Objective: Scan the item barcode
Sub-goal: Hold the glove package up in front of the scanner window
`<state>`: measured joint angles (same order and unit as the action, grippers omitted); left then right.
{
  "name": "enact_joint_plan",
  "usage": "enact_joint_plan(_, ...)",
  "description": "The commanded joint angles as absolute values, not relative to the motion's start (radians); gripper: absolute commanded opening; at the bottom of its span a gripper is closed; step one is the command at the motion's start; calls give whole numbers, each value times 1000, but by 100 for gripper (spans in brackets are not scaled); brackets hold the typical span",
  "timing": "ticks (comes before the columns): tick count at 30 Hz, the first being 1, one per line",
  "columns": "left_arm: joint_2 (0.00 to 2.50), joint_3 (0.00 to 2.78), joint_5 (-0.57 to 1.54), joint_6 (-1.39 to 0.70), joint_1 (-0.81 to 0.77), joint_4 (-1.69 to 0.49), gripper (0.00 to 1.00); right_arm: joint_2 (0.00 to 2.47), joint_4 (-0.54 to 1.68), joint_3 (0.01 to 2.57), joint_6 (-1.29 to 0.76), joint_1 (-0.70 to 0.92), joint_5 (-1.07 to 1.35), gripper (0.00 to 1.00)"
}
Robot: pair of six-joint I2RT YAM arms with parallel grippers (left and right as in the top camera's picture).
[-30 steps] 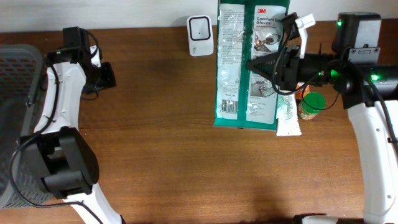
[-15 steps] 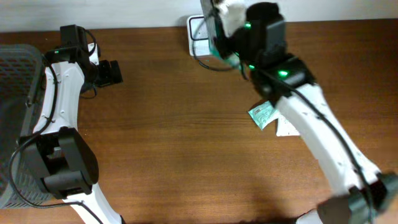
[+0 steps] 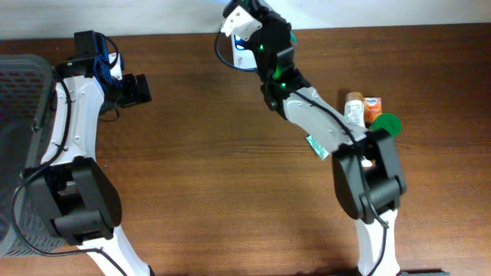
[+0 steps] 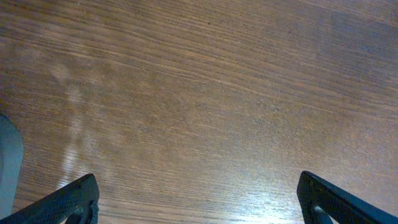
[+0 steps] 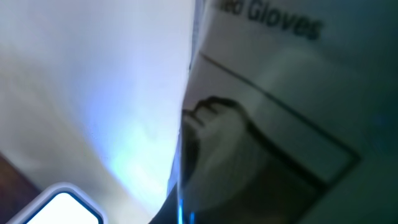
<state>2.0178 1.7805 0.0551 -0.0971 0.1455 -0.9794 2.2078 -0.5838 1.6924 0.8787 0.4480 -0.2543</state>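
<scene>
So here the right pincer (image 3: 239,17) was squeezed all the way down, reaching out over the far edge of the surface (image 4: 199,93). The glove pack (image 5: 280,93) sat right up against it and filled about the right half of its wrist view. It was blurry with only "Gloves" readable, so we took it as gripped. From overhead we couldn't really make the pack out. The white scanner (image 5: 62,210) was just beside that pincer, glowing in the bottom corner of the wrist view.

The left pincer (image 3: 136,90) was spread wide with nothing in it, well apart from the right one, over bare wood. Back behind the right pincer, along its arm, lay a small green packet (image 3: 318,146). A bottle (image 3: 354,107), an orange item (image 3: 373,110) and a green lid (image 3: 386,124) were bunched close together there too. A grey basket (image 3: 19,115) sat out beyond the left pincer.
</scene>
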Motion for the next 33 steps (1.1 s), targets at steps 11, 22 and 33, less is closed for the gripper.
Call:
enact_joint_plan(11,2001,1803,56,-88,156,-978,99,2392,-672,1699,1269,461,-187,4)
enact_joint_plan(22,2001,1803,56,-88,156,-978,99,2392,-670,1699,1279,484,-198,4)
enact_joint_plan(33,2001,1803,56,-88,156,-978,100,2310,-667,1699,1098,485,-241,4)
